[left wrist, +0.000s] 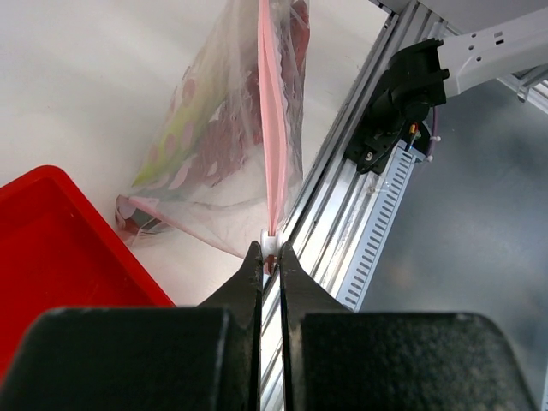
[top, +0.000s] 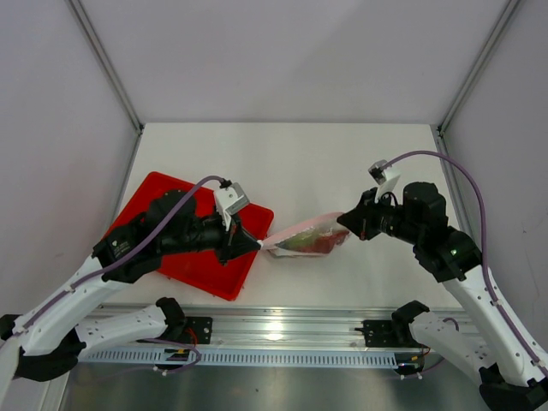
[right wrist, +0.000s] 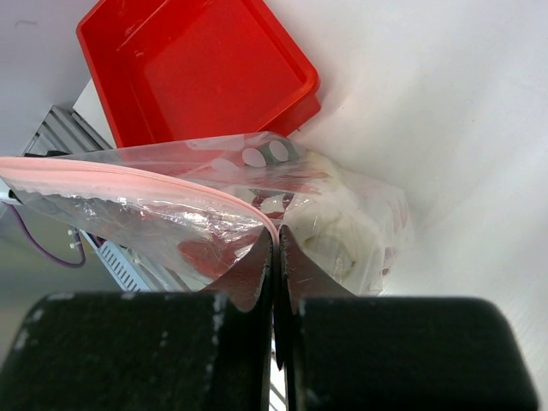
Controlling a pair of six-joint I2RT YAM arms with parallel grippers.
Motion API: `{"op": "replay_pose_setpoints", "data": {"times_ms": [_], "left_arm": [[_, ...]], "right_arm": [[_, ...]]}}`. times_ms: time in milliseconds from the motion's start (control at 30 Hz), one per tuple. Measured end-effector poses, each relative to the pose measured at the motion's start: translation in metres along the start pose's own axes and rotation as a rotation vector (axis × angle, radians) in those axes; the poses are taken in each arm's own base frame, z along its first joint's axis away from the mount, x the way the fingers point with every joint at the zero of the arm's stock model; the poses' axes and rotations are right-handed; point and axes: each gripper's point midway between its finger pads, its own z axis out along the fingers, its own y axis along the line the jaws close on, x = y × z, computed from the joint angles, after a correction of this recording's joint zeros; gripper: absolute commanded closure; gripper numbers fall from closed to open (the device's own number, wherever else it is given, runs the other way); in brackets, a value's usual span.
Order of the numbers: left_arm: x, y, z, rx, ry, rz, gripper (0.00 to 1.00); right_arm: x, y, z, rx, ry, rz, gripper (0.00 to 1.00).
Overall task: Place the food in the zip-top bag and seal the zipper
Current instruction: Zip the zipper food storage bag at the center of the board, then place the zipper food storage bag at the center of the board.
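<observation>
Top external view: the zip-top bag hangs stretched between the two grippers over the near middle of the table, its mouth edge uppermost. The pink zipper runs taut from one pincer to the other, and in both wrist views its two sides appear pressed together along the length that shows. Through the crinkled plastic the red lobster fills the right part of the bag, and the pale green-and-white leek lies toward the left; the plastic blurs everything else inside.

The left gripper is pinched narrow on the zipper's left end, just behind a small white slider. The right gripper is likewise clamped tight on the strip's right end, with the bag's body sagging below its fingers.

Just left of the bag sits the red tray, its corner near the plastic; the left arm lies across it and hides much of its floor. The aluminium rail runs along the near edge, close below the bag.
</observation>
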Motion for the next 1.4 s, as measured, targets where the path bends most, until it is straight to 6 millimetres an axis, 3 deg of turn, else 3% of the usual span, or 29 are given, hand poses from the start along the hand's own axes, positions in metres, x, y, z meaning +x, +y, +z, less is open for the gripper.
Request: {"op": "replay_pose_setpoints", "data": {"times_ms": [267,367,400,467,533,667,833,967,1100,1400], "left_arm": [[0.002,0.001,-0.005,-0.014,-0.001,-0.008,0.96],[0.003,0.001,-0.004,-0.015,0.001,-0.008,0.73],[0.002,0.001,-0.004,-0.015,0.001,-0.010,0.55],[0.001,0.002,-0.003,-0.018,0.001,-0.014,0.41],[-0.004,0.004,-0.001,-0.036,-0.007,-0.024,0.02],[-0.014,0.016,0.001,-0.107,-0.038,-0.046,0.01],[-0.023,0.028,-0.012,-0.192,-0.099,-0.050,0.00],[-0.031,0.026,-0.034,-0.210,-0.178,-0.041,0.01],[-0.025,0.024,-0.047,-0.208,-0.214,-0.049,0.01],[0.003,0.020,-0.028,-0.154,-0.131,-0.107,0.01]], "right_arm": [[0.002,0.005,0.001,-0.015,0.008,0.000,1.00],[0.002,0.007,0.000,-0.011,0.011,-0.002,1.00],[0.000,0.008,0.000,-0.006,0.009,-0.002,1.00],[-0.004,0.008,0.001,0.007,0.007,0.001,1.00],[-0.009,0.006,0.004,0.028,0.006,0.005,1.00],[-0.024,-0.008,0.014,0.111,0.009,0.033,1.00],[-0.047,-0.055,0.024,0.282,-0.009,0.106,1.00],[-0.050,-0.107,0.030,0.429,-0.010,0.169,1.00],[-0.052,-0.159,0.036,0.539,-0.021,0.251,1.00],[-0.045,-0.271,0.069,0.694,-0.052,0.374,1.00]]}}
